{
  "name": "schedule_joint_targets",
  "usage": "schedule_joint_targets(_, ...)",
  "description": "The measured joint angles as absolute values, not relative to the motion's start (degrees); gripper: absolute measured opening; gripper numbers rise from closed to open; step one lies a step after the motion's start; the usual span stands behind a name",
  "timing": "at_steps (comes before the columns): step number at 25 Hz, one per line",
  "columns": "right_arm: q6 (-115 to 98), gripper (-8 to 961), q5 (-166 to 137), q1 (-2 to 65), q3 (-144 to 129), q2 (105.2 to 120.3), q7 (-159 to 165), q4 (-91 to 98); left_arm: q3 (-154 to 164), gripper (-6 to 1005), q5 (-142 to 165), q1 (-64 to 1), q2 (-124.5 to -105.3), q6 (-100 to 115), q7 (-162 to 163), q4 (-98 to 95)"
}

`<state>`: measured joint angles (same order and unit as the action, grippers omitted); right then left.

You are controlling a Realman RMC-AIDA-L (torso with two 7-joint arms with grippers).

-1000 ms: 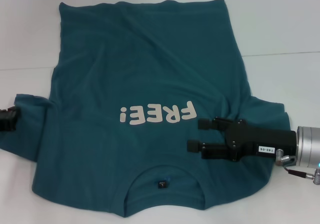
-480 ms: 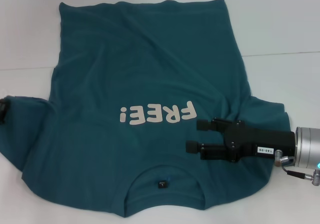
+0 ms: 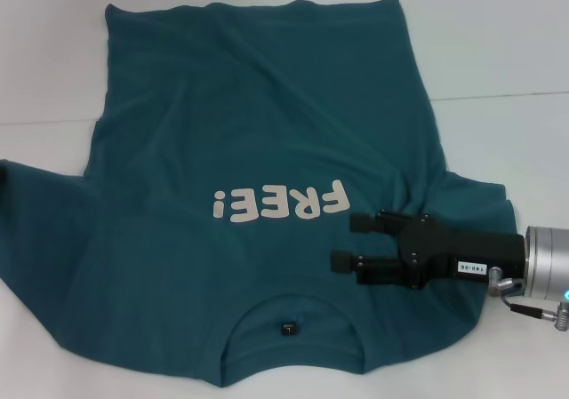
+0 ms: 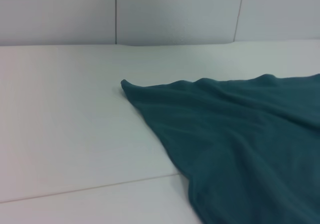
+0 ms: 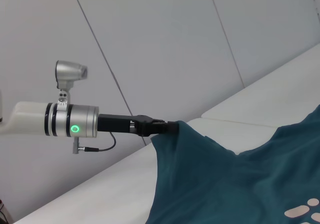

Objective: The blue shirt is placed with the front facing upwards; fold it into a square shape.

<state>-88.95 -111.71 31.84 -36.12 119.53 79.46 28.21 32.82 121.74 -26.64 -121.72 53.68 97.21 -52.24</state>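
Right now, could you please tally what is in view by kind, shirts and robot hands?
Shirts: 1, the blue shirt.
Robot hands: 2, the right hand open above the shirt, the left hand shut on its sleeve.
Total: 3.

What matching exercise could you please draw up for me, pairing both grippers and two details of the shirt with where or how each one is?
Things:
1. left gripper
2. right gripper
3. FREE! lettering
4. neck tag

Place or state:
a. small and dark, inside the round neckline
b. open, above the blue shirt near its right sleeve
c. clamped on the raised edge of the other sleeve, outside the head view
d. white, across the chest

Pairs: 1-c, 2-b, 3-d, 4-a
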Motion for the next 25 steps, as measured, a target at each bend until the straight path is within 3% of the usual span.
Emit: schedule_joint_targets(25,-88.86,941,-111.71,32.08,-36.66,119.53,79.01,28.33,36.20,15,119.89,-28.20,-123.82,63.43,113.42,-53.60)
